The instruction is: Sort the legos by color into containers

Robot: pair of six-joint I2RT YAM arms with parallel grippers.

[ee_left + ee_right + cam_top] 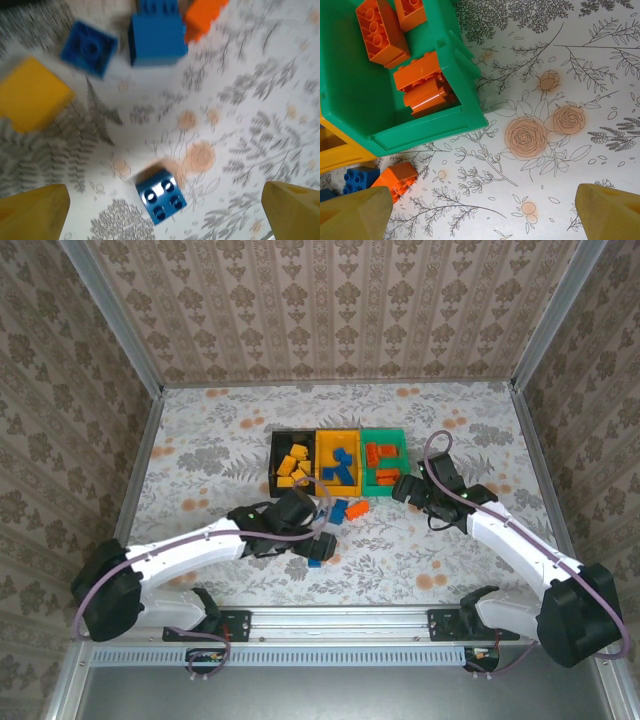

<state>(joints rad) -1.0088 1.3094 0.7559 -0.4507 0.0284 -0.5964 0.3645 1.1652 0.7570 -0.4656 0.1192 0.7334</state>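
Nearest your bases, well short of the yellow bin (338, 431), your left gripper (321, 542) hung released, jaws spread wide, over a small blue two-by-two brick (161, 196). I judged the step in hand to be picking that brick. The next move called for a straight descent so the fingers straddled it, then a close. Between it and the yellow bin lay a yellow brick (30, 95), a larger blue brick (157, 35) and an orange brick (202, 20). The yellow bin held blue legos, so it looked like the destination. Your left arm reached long and low toward it. Right of it, off the green bin (420, 132), your right gripper (480, 197) hovered open and empty.
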